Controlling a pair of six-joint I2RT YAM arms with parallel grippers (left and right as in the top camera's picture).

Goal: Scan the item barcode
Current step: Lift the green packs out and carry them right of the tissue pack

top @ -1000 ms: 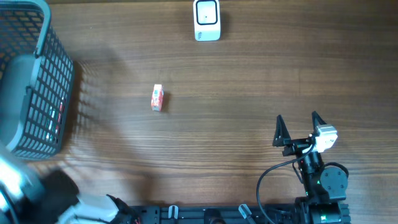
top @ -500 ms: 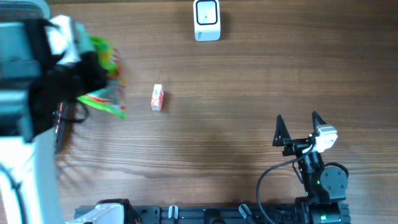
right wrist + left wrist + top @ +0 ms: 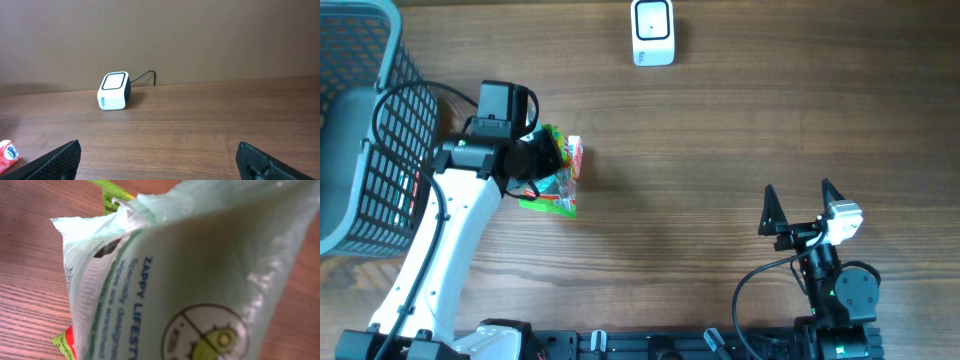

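Table: wood is noted, grain visible, matt brown finish. Pouch, toward 9 o'clock on the table: thin pale green plastic film, glossy, crinkled, printed. Scanner at 12 o'clock: a smooth white plastic shell with darker sides is recorded, with a slight sheen. Basket at 10 o'clock: grey moulded plastic lattice, matt. Left arm is cased in glossy white plastic. Right gripper: matt black plastic.
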